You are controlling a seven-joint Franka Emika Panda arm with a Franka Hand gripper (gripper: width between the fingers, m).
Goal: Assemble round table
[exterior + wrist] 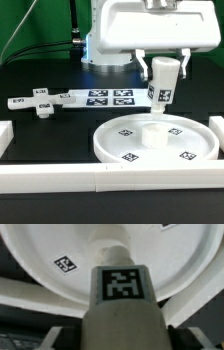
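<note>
The large rimmed round disc (130, 143) lies flat on the black table, with square tags on its face. My gripper (164, 72) is shut on the stubby tagged cylinder post (163, 88) and holds it upright over the disc's middle. The post's narrow lower end is still a little above the raised hub (159, 128) there. In the wrist view the post (122, 291) fills the space between both fingers (52, 336), and the disc (60, 252) lies beyond it. The cross-shaped piece (40, 104) lies loose at the exterior view's left.
The marker board (108, 97) lies behind the disc. Long white border rails run along the front (100, 181), the exterior view's left (5, 133) and its right (216, 126). The arm's white base (105, 45) stands at the back.
</note>
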